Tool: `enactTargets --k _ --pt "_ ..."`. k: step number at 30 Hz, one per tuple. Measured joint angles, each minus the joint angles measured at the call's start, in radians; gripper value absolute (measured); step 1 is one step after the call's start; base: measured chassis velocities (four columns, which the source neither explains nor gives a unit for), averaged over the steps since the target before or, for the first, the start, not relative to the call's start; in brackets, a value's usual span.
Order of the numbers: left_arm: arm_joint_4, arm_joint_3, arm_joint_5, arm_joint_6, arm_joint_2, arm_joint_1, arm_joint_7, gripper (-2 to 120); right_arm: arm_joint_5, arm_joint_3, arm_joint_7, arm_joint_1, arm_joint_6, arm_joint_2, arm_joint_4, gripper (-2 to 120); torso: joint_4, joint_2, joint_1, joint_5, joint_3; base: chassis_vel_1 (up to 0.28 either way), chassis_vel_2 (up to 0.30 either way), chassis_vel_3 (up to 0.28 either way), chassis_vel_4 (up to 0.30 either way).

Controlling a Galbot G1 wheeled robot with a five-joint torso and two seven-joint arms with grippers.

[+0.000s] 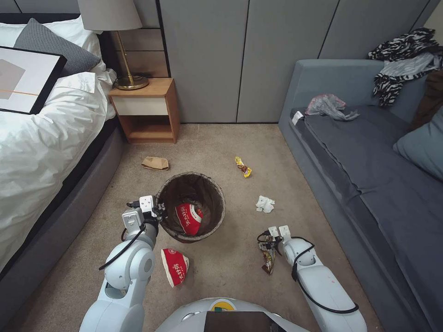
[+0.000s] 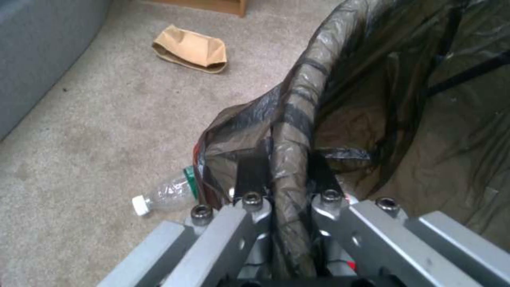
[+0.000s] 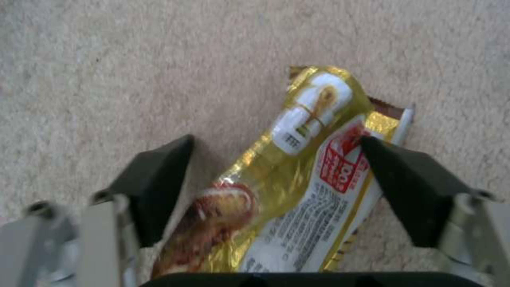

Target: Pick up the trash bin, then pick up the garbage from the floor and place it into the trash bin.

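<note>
The trash bin (image 1: pixel 203 193), lined with a dark brown bag, is in the middle of the carpet with a red-and-white cup (image 1: pixel 188 217) inside it. My left gripper (image 1: pixel 154 212) is shut on the bin's near-left rim; the left wrist view shows both fingers pinching the bag-covered rim (image 2: pixel 289 131). My right gripper (image 1: pixel 273 236) is open and low over a yellow snack wrapper (image 1: pixel 267 260); that wrapper (image 3: pixel 297 175) lies between the spread fingers (image 3: pixel 159 179). More garbage lies around: a red cup (image 1: pixel 174 266), a white tissue (image 1: pixel 265 204), another yellow wrapper (image 1: pixel 243 167), brown paper (image 1: pixel 155 163), a clear bottle (image 2: pixel 165 195).
A bed (image 1: pixel 41 138) runs along the left, with a wooden nightstand (image 1: pixel 147 108) and lamp behind it. A grey sofa (image 1: pixel 369 170) lines the right side. Grey wall panels (image 1: pixel 240 55) close off the back. Beige carpet (image 1: pixel 221 143) is open between them.
</note>
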Motion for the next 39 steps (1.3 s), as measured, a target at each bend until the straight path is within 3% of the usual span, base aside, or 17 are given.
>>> enactTargets --k 19,31,39 --pt "0.015 -0.003 -0.001 0.000 0.001 -0.011 0.001 3 -0.017 0.001 -0.016 -0.005 0.013 -0.006 0.019 0 -0.0001 0.000 0.000 0.0001 0.000 0.000 0.000 0.000 0.000" --pt "0.016 -0.004 -0.002 -0.001 0.002 -0.010 0.001 3 -0.017 0.004 -0.017 -0.006 0.018 -0.005 0.025 0 0.0001 0.000 0.000 0.0001 0.000 0.000 0.000 0.000 0.000" --pt "0.018 -0.001 -0.006 0.000 0.000 -0.013 0.000 3 -0.013 0.036 -0.008 -0.026 0.048 -0.031 0.163 0 0.0000 0.000 0.000 -0.0001 0.000 0.000 0.000 0.000 0.000"
